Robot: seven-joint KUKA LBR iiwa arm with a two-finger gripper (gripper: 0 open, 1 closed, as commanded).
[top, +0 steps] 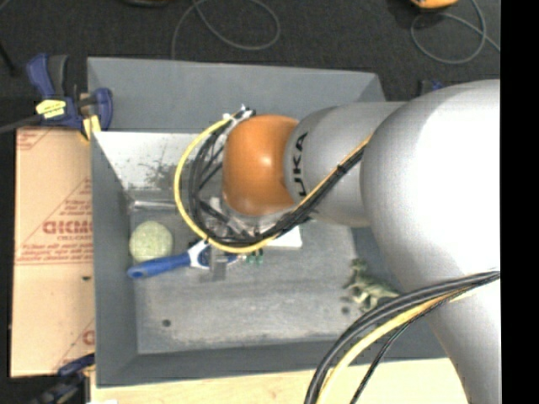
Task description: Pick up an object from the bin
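Note:
My gripper reaches down in the middle of the bin, mostly hidden under the arm's orange cover. Its lower end sits at the white-and-blue head of a blue-handled tool, which lies flat and points left. A pale green round ball rests just above the tool's handle, to the gripper's left. A flat white object pokes out from under the arm at the gripper's right, with a small dark green piece beside it.
An olive-green crumpled thing lies at the bin's right side, close to the arm. The big silver arm covers the bin's right and upper middle. Bare grey floor stretches along the bin's front.

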